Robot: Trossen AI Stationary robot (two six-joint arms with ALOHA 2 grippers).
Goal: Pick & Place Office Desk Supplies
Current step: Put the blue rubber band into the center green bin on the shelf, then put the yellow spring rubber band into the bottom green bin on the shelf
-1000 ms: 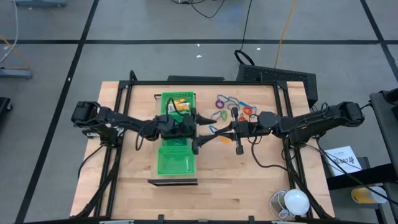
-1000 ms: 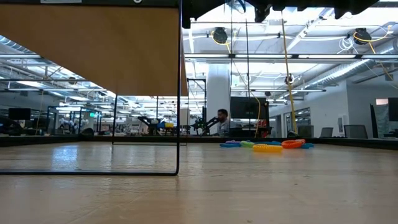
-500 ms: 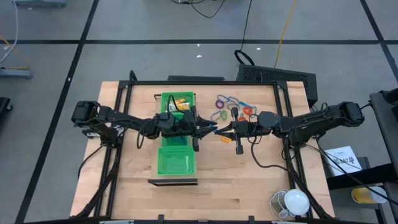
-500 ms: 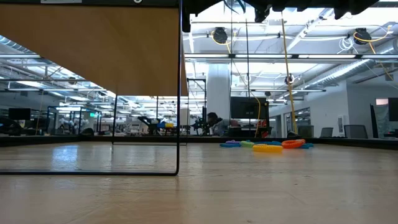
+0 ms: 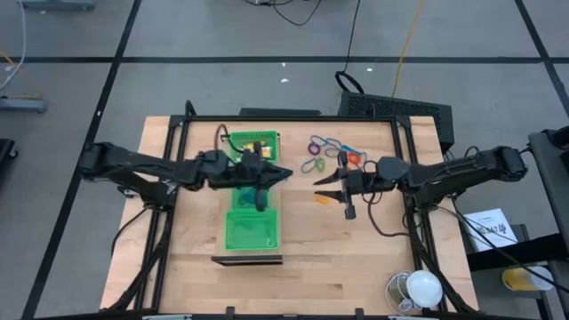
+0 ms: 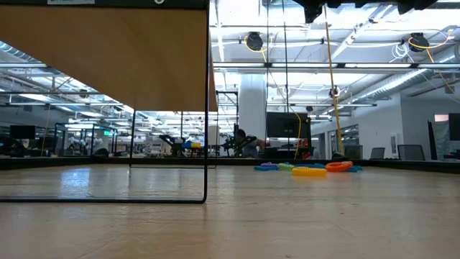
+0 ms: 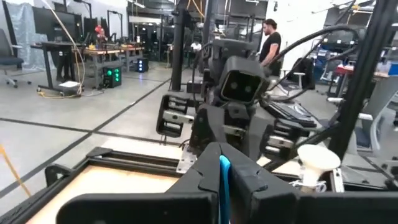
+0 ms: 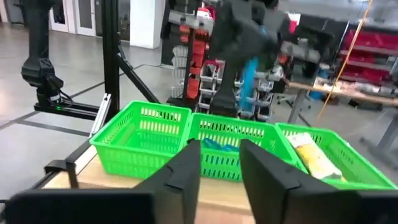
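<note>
No legible text, label, brand, number or sign found in any view. Dark marks noted on white sheet (image 5: 487, 228) beside table (image 5: 356, 258), too small to read.

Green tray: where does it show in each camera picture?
High view: tray left of the table's centre, under the left arm.
Low view: not in it.
Left wrist view: not in it.
Right wrist view: tray across the middle, beyond the fingers.
Shared landmark: left gripper, pinching a blue loop, above the tray.
</note>
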